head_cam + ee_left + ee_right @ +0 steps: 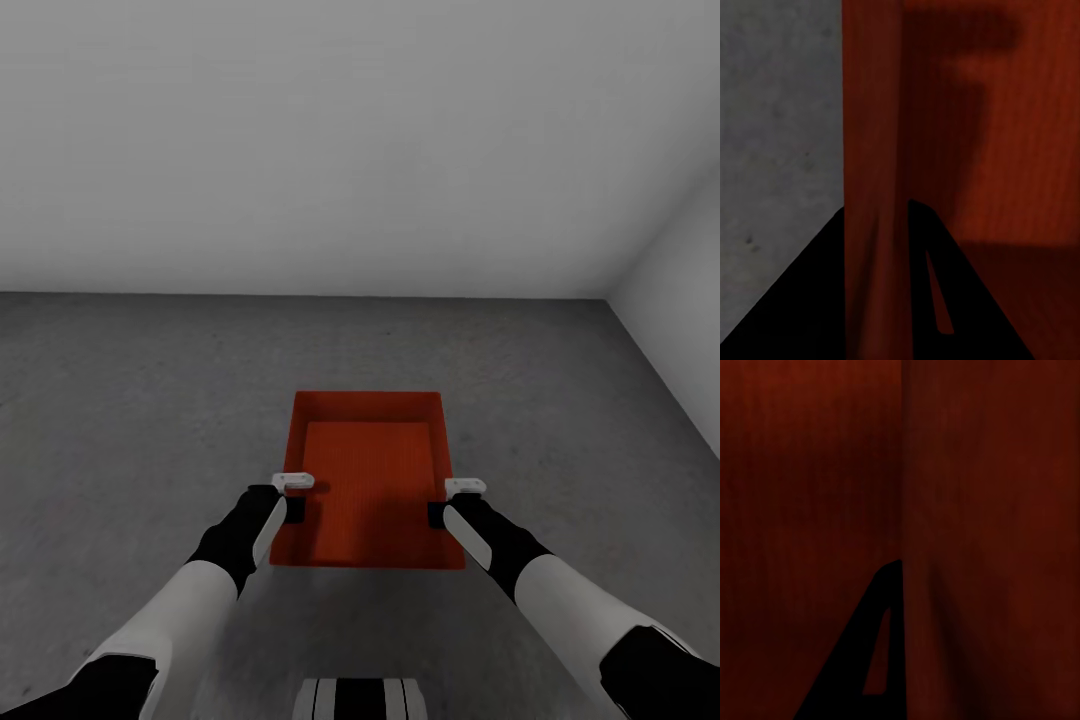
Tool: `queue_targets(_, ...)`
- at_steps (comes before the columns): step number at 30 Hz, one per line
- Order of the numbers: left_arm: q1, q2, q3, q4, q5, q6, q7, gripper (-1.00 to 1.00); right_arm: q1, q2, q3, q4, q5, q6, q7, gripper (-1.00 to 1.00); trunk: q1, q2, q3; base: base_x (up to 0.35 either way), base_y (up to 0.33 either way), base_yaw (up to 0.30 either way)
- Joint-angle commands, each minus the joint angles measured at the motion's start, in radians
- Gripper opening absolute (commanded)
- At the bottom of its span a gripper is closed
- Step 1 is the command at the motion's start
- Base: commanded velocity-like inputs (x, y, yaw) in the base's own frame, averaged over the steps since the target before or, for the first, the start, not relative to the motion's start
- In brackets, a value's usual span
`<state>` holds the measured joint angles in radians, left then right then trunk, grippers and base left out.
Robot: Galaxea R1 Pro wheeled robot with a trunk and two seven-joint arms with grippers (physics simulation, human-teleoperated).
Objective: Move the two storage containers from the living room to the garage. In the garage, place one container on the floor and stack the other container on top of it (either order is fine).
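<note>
Two grippers clamp one red-orange storage container (372,480) by its opposite long walls. The left gripper (292,497) straddles the container's left wall, one black finger (795,300) outside over the grey floor and the other inside against the wall's inner face. The right gripper (452,501) grasps the right wall likewise; its wrist view has a dark finger (862,660) pressed to the wall with red surfaces on both sides. The lidless container sits level between the two forearms, open side up, over the dark grey mottled floor (130,420); whether it touches the floor cannot be told. Beyond it rises a plain white wall (330,140), meeting another wall at the right corner.
</note>
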<state>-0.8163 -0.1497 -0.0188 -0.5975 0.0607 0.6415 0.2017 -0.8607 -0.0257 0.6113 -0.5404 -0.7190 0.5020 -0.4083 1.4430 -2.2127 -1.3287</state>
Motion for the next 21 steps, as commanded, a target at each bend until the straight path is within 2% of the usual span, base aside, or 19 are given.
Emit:
queue_targets(1,0.0,0.001,-0.003,0.0,0.008,0.006,0.01,-1.0,-0.001,-0.059,-0.05,-0.003,0.048,-0.017,-0.018,-1.0,0.0,0.0,-0.001,0.0,0.0,0.0)
queue_targets(21,0.0,0.001,-0.003,0.001,0.008,0.006,0.011,-1.0,-0.001,-0.057,-0.05,-0.003,0.048,-0.017,-0.017,-1.0,0.077,-0.14,-0.07,0.0,0.0,0.0)
